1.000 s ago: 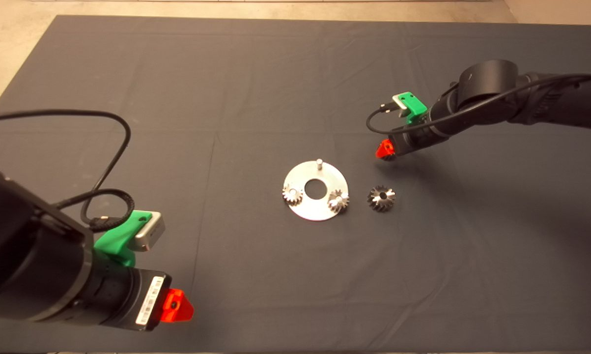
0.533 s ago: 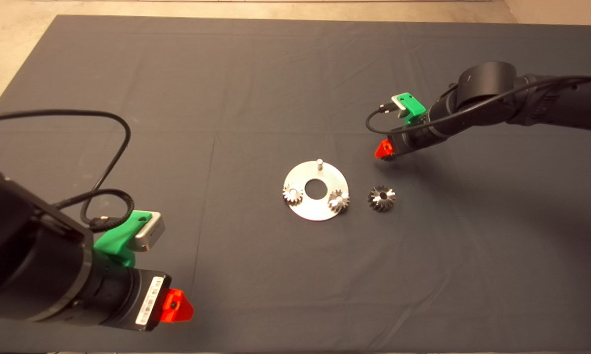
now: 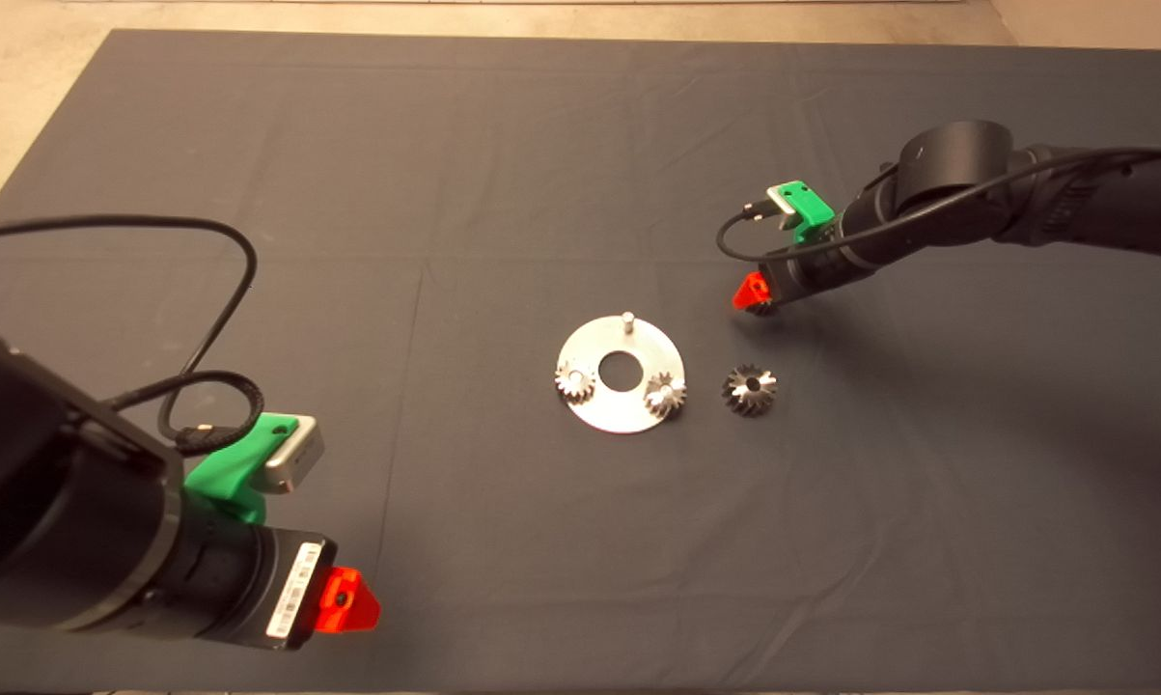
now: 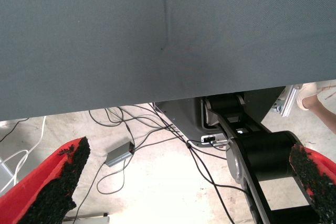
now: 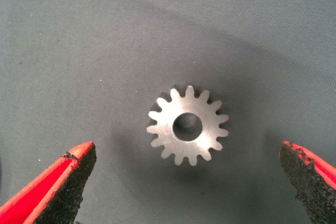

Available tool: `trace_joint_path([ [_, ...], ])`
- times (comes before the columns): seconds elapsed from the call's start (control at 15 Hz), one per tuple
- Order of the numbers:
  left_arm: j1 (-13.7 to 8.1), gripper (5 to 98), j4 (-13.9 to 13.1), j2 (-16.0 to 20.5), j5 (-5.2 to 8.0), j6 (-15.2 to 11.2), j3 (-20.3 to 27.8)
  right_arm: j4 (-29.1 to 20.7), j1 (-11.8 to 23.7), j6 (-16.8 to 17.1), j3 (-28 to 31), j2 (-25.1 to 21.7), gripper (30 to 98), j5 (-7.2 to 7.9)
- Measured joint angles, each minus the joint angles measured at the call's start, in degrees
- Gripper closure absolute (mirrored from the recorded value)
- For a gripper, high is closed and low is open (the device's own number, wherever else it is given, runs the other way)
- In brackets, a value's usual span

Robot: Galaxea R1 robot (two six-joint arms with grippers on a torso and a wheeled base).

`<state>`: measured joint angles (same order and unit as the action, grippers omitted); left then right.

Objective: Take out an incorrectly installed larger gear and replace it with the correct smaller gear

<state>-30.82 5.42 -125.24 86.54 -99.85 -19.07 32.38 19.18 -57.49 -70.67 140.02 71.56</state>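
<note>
Since before, your right gripper [image 3: 752,295] crept left; only its wrist view shows wide-open fingers [image 5: 63,182] straddling the smaller gear [image 5: 188,125].

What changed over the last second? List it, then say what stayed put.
The right pincer crept a little toward the mat's left side, above the small gear, with its fingers spread wide on either side. Nothing was gripped or released. The large gear, the disc with its two small gears and bare pin, and the parked left pincer at the lower left did not move.
</note>
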Motion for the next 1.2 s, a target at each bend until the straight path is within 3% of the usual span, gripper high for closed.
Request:
trace_joint_path([
  [0.2,0.00,5.9,-0.02,0.01,0.01,0.00,0.00,0.00,-1.01,0.00,-0.68,-0.02,36.0,-0.30],
  [0.4,0.00,5.9,0.00,0.00,0.00,0.00,0.00,0.00,-1.46,0.07,-0.79,0.00,36.0,-1.52],
  [1.2,0.00,5.9,-0.01,0.00,0.00,0.00,0.00,0.06,-1.43,0.21,-2.12,-0.02,38.6,-1.85],
])
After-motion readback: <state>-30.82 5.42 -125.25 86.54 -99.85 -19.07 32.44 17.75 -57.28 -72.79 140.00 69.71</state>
